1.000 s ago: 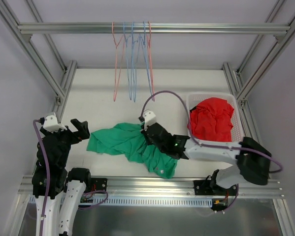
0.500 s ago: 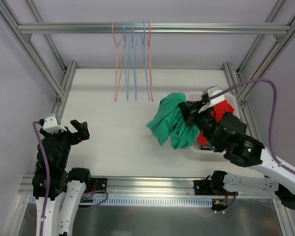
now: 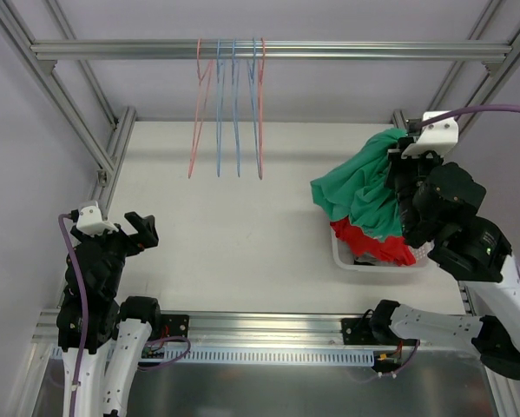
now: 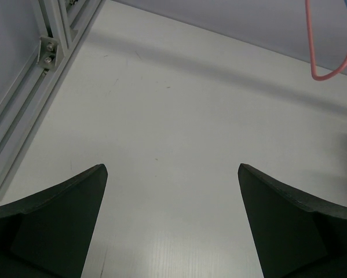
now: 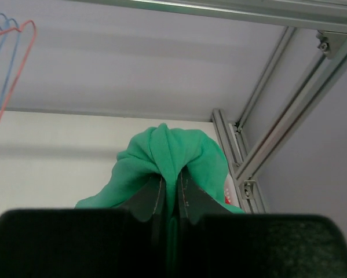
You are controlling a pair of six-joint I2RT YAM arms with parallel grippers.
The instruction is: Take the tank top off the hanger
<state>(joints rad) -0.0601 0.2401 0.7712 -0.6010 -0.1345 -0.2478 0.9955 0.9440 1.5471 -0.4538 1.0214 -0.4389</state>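
Tank top [image 3: 357,187], green, hangs bunched from the right jaws, which are pinched almost shut on a fold of it. In the top view the cloth drapes down and to the left of those jaws, over a white basket [image 3: 339,254] that holds a red garment [image 3: 377,248]. Whether green touches red cannot be told from there.

The right wrist view adds the grip itself. The two dark right fingers [image 5: 153,200] press together with the cloth squeezed between them, and it bulges just beyond their tips. A sliver of the red garment shows just right of them, and the aluminium frame posts [image 5: 260,110] rise further right.

Left jaws stand wide and hold nothing. The top view places the left arm [image 3: 99,261] at the near left of the table [image 3: 242,226], well apart from the tank top. Only the left wrist view shows what lies at those jaws:
- Bare white table lies between and ahead of the left fingers [image 4: 51,226].
- A frame rail [image 4: 22,110] runs off to their left.
- The curved end of a pink hanger [image 4: 329,63] hangs ahead and to their right.

Pink and blue wire hangers [image 3: 236,113] hang from the top rail [image 3: 242,49], well ahead and left of the right jaws and apart from the tank top.
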